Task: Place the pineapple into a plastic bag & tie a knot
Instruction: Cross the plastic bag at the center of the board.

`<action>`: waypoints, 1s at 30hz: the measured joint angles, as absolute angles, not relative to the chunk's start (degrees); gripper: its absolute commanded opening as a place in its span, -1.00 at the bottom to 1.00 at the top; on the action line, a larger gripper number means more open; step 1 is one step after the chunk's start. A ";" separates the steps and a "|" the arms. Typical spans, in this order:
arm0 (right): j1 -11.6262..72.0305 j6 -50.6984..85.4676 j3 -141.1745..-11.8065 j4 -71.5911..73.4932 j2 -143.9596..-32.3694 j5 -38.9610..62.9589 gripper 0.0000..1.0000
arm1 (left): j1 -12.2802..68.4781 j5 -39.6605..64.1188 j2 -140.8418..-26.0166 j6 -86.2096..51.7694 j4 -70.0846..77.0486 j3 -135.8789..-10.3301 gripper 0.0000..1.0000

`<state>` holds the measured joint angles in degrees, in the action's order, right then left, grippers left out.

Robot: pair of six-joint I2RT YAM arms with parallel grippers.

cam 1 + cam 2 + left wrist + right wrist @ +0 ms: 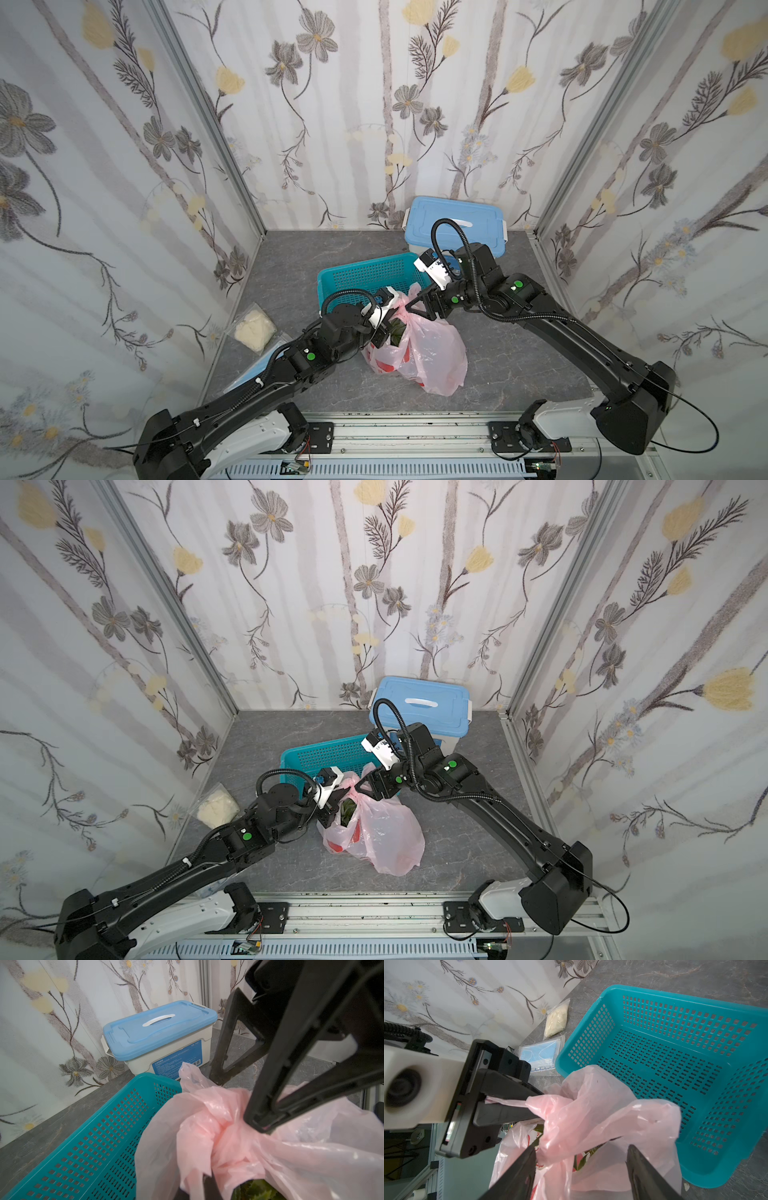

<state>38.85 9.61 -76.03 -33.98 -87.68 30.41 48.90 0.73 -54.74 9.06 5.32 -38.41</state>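
Two arms meet over the plastic bag (428,357), which sits near the middle of the grey tabletop (519,365), just on the near side of a teal basket (365,274). Pink and see-through, with red print low on its side, the bag holds the pineapple (397,330), whose green leaves show through the open gap at the top. The left tool (539,1105) is clenched on a flat strip of one bag handle, pinched between its two black fingers right at the gathered neck. The right tool (583,1145) is released: its fingers stand wide apart on either side of the loose pink plastic, clamping nothing. The bunched handles (224,1136) are gathered into a crumpled twist beside the left fingertips, and one pink end (191,1076) sticks up on the far side; I cannot tell whether the twist is a finished tie. A white box with a blue lid (455,220) stands at the far wall behind the basket. At the left wall lie a clear pouch of white lumps (254,328) and, just nearer, a packet of blue masks (539,1056).
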 measured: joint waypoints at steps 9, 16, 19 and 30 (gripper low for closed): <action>40.38 11.03 -75.22 -33.50 -90.56 31.20 -0.68 | 48.93 0.47 -55.35 8.99 4.84 -39.79 -1.00; 40.38 11.03 -74.72 -33.28 -90.50 31.20 -1.00 | 48.93 -2.46 -54.30 5.85 -0.60 -43.27 0.45; 40.38 11.00 -74.72 -33.28 -90.48 30.55 -1.00 | 48.90 -4.97 -50.81 2.15 -6.17 -47.16 0.71; 41.21 10.59 -74.30 -32.16 -89.52 25.21 -1.00 | 48.90 -8.16 -52.47 -37.23 -36.34 -69.47 0.54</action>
<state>41.21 10.59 -74.30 -32.16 -89.52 25.21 48.90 -8.16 -52.47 -37.23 -36.34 -69.47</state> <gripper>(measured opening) 0.048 0.791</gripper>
